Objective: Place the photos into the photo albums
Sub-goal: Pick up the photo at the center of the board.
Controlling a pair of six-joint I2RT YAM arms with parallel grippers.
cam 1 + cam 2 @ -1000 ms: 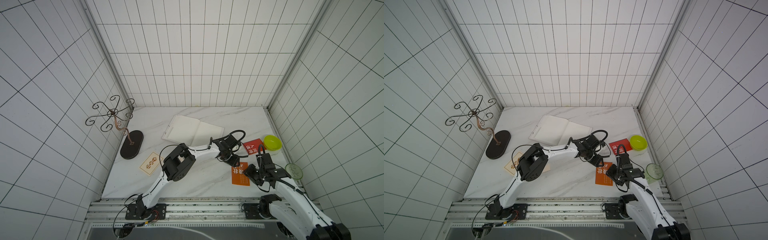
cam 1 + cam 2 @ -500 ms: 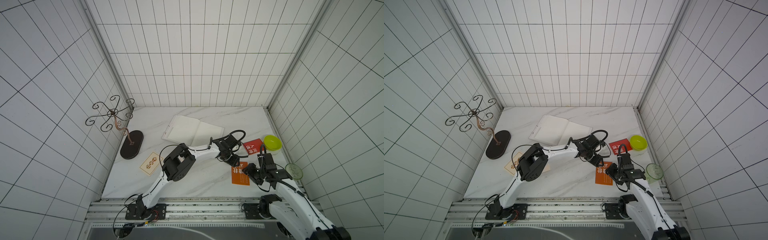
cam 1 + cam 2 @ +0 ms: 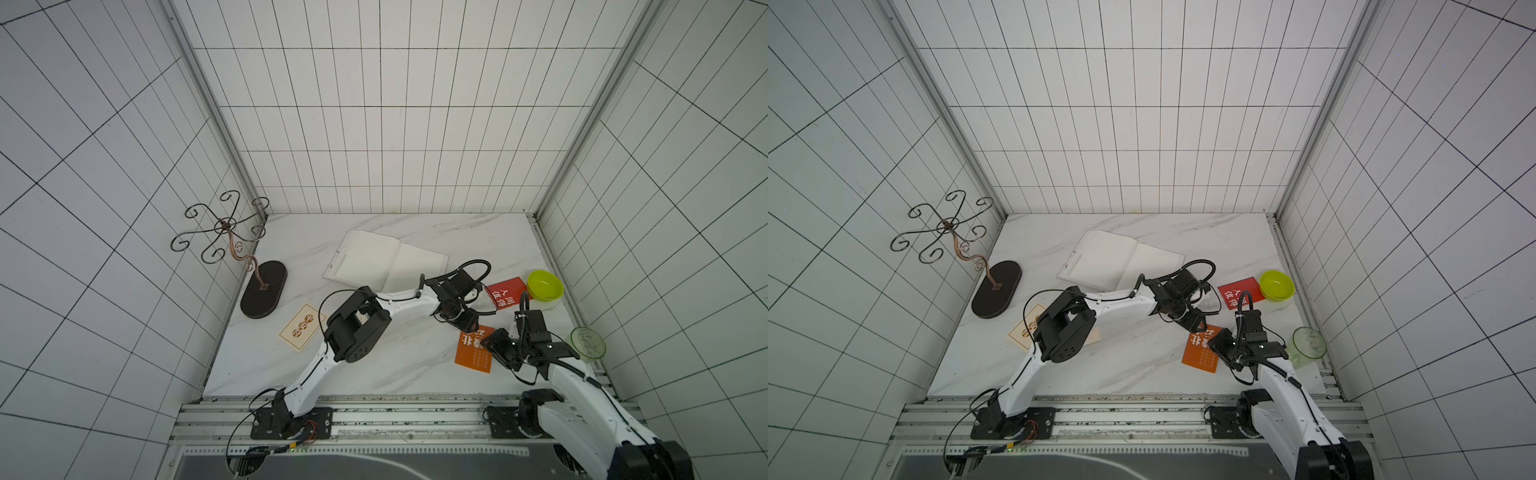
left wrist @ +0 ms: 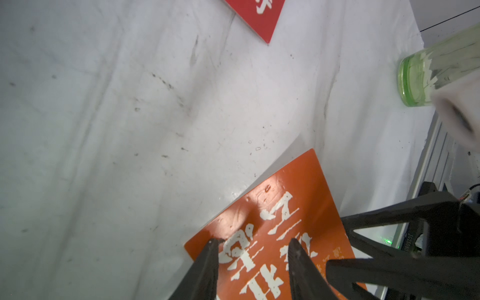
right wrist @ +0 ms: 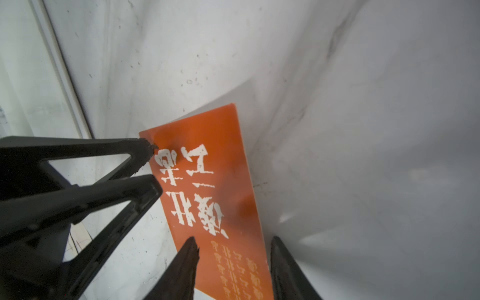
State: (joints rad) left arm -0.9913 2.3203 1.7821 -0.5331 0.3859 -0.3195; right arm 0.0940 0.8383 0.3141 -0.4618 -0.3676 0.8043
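Left wrist view: left gripper (image 4: pixel 253 242) sits tip-down on the orange card (image 4: pixel 275 207). Its jaws are roughly half apart with nothing between them, one fingertip at the card's edge and the other on the white lettering. The card end beyond the tips throws a grey shadow on the marble table (image 4: pixel 130 104); can't tell if that end is lifted. Red card (image 4: pixel 259 26) and a green-tinted glass cup (image 4: pixel 415 78) lie further off, both apart from the orange one.

Right wrist view: right gripper (image 5: pixel 233 245) has its fingers spread either side of the orange card's near end, card face showing between them. Can't tell whether they bite on it or just straddle it. The left gripper's tips meet the card at its far corner.

Both top views: orange card lies in the lower right of the tabletop, with both grippers at its upper right part. Photo album (image 3: pixel 374 259) lies open at centre, above the arms, blank cream pages up, well apart from the orange card. Red card is right of the album, just beside a lime bowl (image 3: pixel 545 285). Cream card (image 3: pixel 301 330) lies left of centre by the left arm's elbow, near a wire stand (image 3: pixel 262 291) at the left wall.
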